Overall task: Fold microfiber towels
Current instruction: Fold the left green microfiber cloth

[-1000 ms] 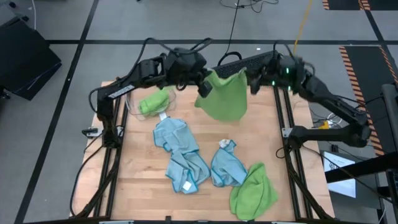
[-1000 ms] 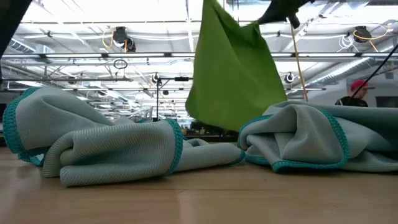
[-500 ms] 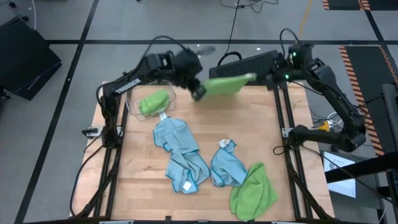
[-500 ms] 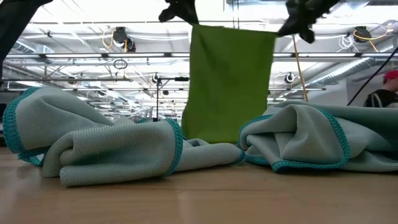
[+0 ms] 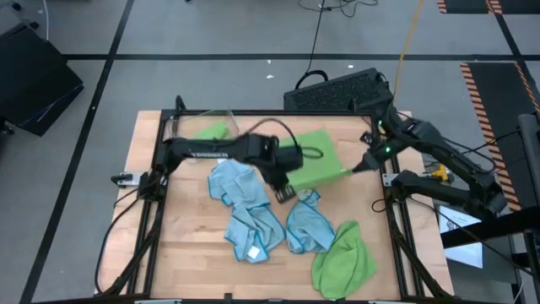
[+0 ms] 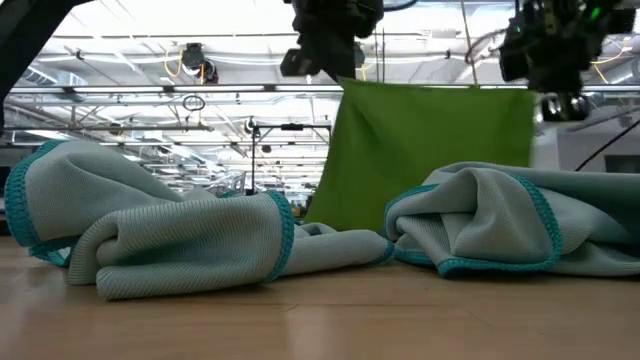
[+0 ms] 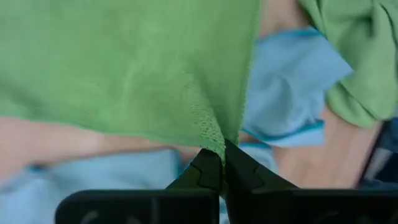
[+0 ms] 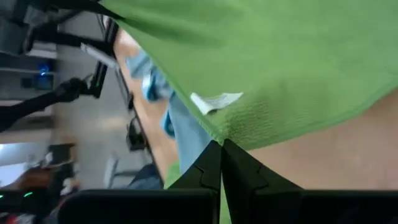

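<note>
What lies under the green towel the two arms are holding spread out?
The green towel hangs stretched between the left pincer and right pincer, both shut on its corners. Beneath it the wooden table shows, with blue towels just beyond its edge. Anything directly under its middle is hidden.

Light wooden tabletop (image 5: 194,253) framed by black metal rails (image 5: 392,219). Clear plastic bin (image 5: 221,114) at the far left corner, partly hidden. Black perforated panel (image 5: 337,89) on the grey floor (image 5: 211,29) beyond the far edge. Yellow cable (image 5: 407,34) running away across floor. Orange-and-black hazard stripes (image 5: 485,84) at right.
</note>
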